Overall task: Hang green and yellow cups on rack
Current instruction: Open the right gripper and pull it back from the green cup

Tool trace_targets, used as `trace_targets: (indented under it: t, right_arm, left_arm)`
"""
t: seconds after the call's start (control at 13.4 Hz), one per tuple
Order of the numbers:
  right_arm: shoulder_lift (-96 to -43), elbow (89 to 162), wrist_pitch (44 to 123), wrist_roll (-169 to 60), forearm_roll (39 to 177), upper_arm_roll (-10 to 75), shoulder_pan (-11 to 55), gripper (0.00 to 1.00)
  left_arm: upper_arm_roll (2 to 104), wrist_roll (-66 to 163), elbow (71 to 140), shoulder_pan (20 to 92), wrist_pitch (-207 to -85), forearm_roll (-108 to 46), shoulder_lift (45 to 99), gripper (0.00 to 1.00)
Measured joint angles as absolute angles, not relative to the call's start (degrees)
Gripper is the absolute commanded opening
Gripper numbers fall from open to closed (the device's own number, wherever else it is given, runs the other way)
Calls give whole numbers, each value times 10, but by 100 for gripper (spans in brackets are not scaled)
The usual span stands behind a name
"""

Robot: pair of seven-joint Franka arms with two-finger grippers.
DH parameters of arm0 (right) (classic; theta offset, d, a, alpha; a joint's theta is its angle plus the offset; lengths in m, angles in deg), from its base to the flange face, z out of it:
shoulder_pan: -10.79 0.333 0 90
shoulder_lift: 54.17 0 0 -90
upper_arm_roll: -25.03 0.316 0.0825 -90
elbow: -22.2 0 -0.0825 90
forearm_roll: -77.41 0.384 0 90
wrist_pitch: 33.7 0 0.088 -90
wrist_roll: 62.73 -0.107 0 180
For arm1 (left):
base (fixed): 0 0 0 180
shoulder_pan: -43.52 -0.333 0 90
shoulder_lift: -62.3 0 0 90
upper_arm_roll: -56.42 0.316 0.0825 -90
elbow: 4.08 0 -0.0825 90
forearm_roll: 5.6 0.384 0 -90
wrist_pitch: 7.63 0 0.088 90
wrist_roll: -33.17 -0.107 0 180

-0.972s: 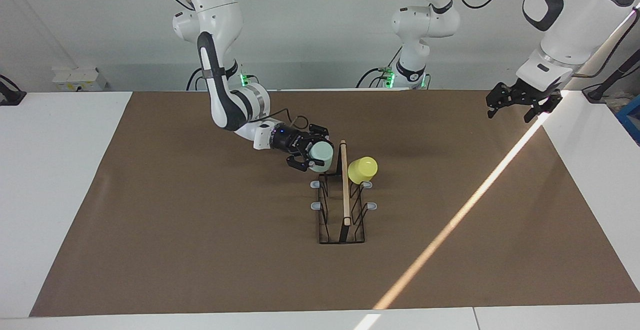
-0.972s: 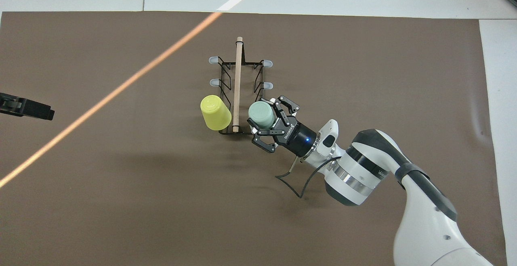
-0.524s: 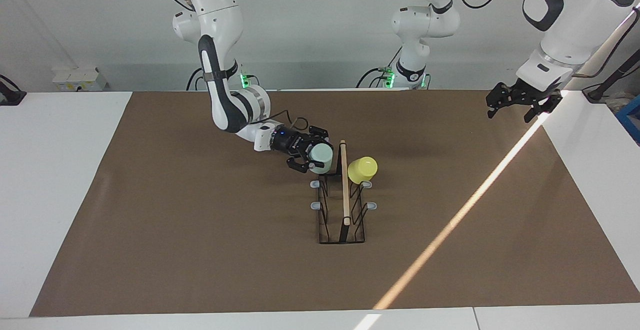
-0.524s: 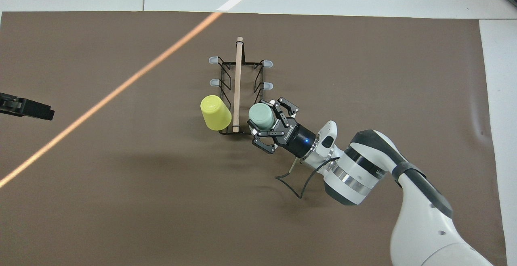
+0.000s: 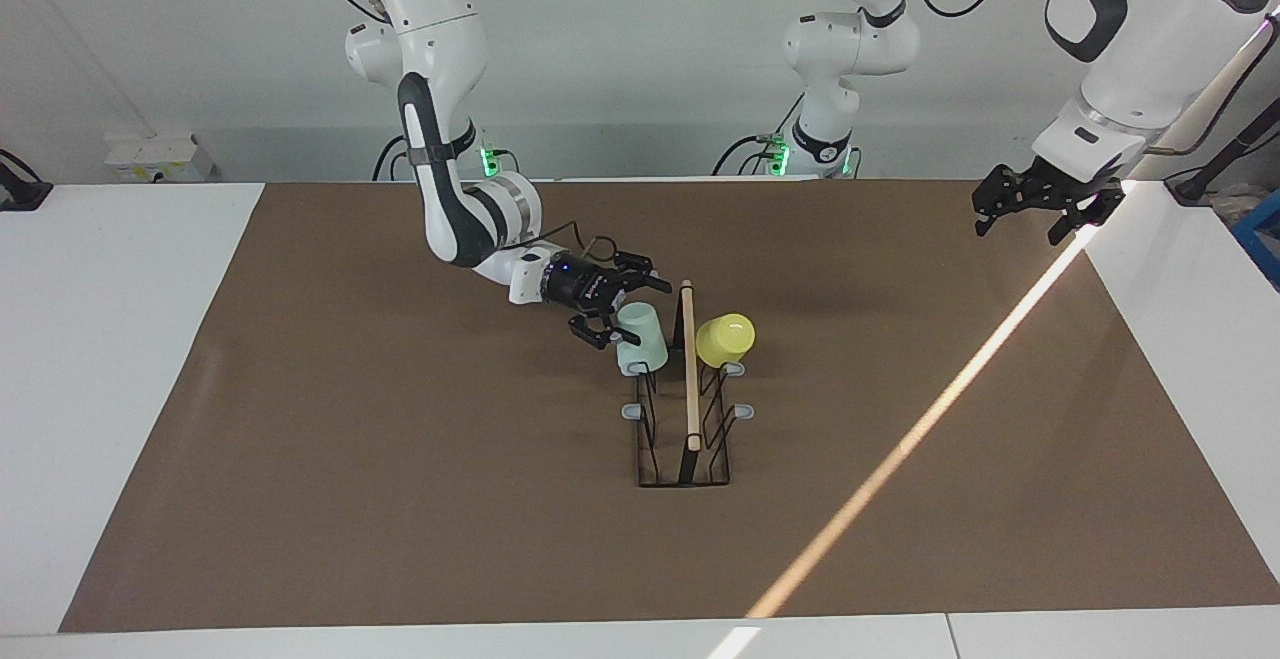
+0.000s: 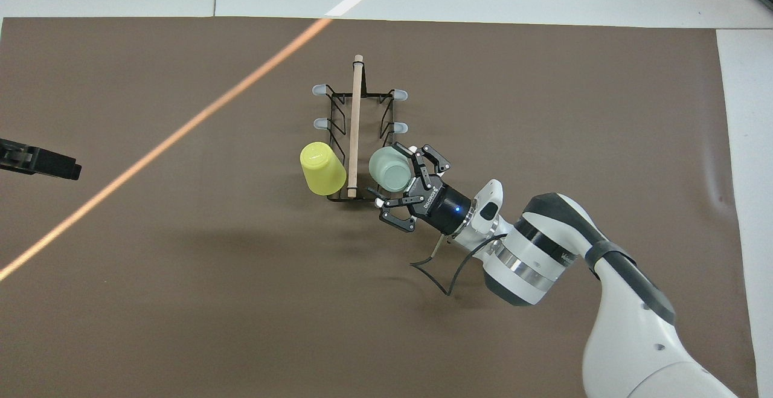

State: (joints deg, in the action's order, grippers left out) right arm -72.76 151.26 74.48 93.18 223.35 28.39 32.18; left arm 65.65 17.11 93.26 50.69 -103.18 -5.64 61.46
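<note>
Rack (image 5: 688,409) mid-mat, both cups upside down on prongs at its robot-side end: green cup (image 5: 641,337) on right arm's side, yellow cup (image 5: 725,338) on left arm's side. Right gripper (image 5: 616,311) fingers spread wide just beside green cup, holding nothing. Left gripper (image 5: 1034,209) waiting well away from rack at its own table end, fingers apart, empty
</note>
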Motion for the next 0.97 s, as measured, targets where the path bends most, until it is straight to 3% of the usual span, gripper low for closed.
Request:
trace_targets:
  t: [0.22,0.45,0.6,0.97]
  right_arm:
    - [-709,1498,798,921,2225,285,322,100]
    - [-628,1470,961,860,2148,286,321,100]
    - [-583,1449,1017,784,2018,285,308,100]
    - [-566,1390,980,591,1626,282,207,100]
  left_arm:
    - [656,171,933,507,-1032,-56,615,100]
    - [656,171,933,507,-1032,-56,615,100]
    - [656,171,933,507,-1032,-56,615,100]
    - [656,171,933,507,-1032,-56,615,100]
